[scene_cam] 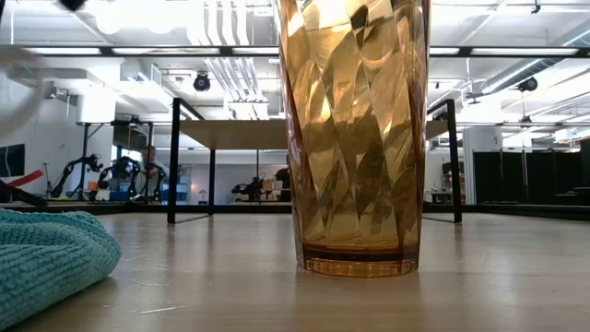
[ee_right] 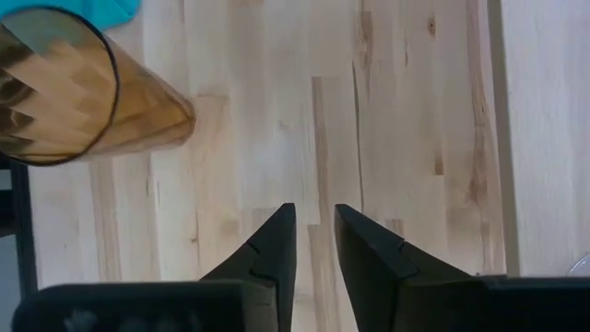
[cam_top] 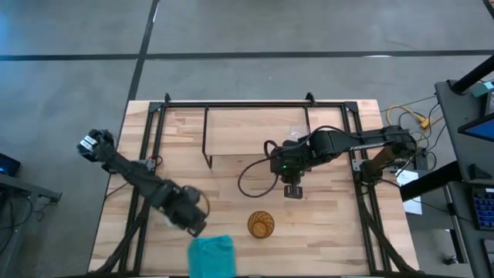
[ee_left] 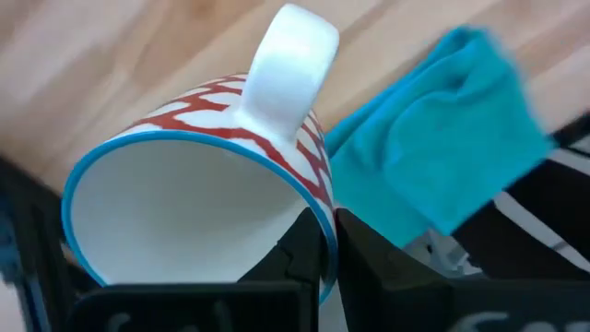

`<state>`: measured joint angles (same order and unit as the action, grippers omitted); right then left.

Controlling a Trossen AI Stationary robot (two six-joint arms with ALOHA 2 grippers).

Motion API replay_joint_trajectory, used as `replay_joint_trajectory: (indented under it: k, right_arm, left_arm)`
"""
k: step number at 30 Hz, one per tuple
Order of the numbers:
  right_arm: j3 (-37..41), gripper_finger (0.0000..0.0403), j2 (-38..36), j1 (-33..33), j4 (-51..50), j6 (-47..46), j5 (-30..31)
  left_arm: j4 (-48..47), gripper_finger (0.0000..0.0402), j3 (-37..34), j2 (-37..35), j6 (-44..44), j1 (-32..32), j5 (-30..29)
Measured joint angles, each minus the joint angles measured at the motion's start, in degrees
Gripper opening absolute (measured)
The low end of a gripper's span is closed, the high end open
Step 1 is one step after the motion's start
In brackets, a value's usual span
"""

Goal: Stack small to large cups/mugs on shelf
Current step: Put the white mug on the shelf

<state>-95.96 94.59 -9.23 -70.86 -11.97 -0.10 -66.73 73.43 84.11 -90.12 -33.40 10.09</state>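
My left gripper (cam_top: pixel 191 215) at the table's near left is shut on a white mug (ee_left: pixel 198 198) with a red pattern, a blue rim and a white handle (ee_left: pixel 286 65). The amber ribbed tumbler (cam_top: pixel 261 225) stands upright on its base on the table near the front edge, and fills the low view (scene_cam: pixel 355 138). My right gripper (cam_top: pixel 292 190) hangs over the table's middle, in front of the shelf (cam_top: pixel 255 131). Its fingers (ee_right: pixel 315 240) are a narrow gap apart and empty. A faint clear glass (cam_top: pixel 294 133) seems to stand on the shelf board, partly hidden by the right arm. My left gripper pinches the mug's wall at the rim (ee_left: pixel 324 231), one finger inside the mug and one outside, on the side next to the handle. The mug lies tilted in the hold, its mouth toward the wrist camera. Table and cloth show beyond it.
A teal cloth (cam_top: pixel 212 255) lies at the table's front edge between my left gripper and the tumbler; it also shows in the low view (scene_cam: pixel 46 258). The shelf's black wire frame (cam_top: pixel 207 139) stands at the far middle. Cables run by the right arm (cam_top: pixel 251 174).
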Motion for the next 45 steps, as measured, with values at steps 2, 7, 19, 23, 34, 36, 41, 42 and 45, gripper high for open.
replay_joint_trajectory:
  k: [2, 7, 19, 23, 34, 36, 41, 42, 45]
  right_arm:
    - [-0.8, 0.007, 0.0, 0.0, 0.0, 0.0, 0.0]
    - [-4.1, 0.0069, 0.0, 0.0, -0.1, 0.0, 0.0]
    - [-8.7, 0.0071, 0.0, 0.0, -0.7, 2.7, 0.2]
    - [-8.8, 0.0072, 0.0, 0.0, -0.7, 3.0, 0.2]
    - [-8.7, 0.0071, 0.0, 0.2, -0.7, 2.7, 0.3]
    - [-8.7, 0.0069, 0.0, 0.1, -0.7, 2.6, 1.8]
    - [-8.7, 0.007, 0.0, 0.2, -0.7, 1.5, 9.9]
    - [-8.7, 0.0071, 0.0, 0.2, -0.7, 1.5, 12.0]
    - [-8.7, 0.0073, 0.0, 0.2, -0.5, 1.5, 19.3]
  left_arm:
    - [-1.4, 0.0001, 1.6, 0.0, 5.5, 3.2, -0.3]
    - [-6.4, 0.0001, 6.0, 0.1, 19.5, 11.2, -4.4]
    - [-9.6, 0.0, 18.4, 2.2, 48.6, 26.6, -18.4]
    - [-9.3, 0.0, 24.6, 6.6, 57.6, 28.1, -20.5]
    - [-12.5, 0.0, 44.4, 20.2, 74.7, 30.8, -26.8]
    - [-13.2, 0.0, 46.8, 21.7, 77.1, 31.8, -26.9]
    - [-13.8, 0.0, 48.6, 23.6, 81.3, 34.2, -26.5]
    - [-13.9, 0.0, 48.6, 23.6, 82.0, 34.6, -26.1]
    - [-13.9, 0.0, 48.6, 23.6, 84.5, 36.0, -24.0]
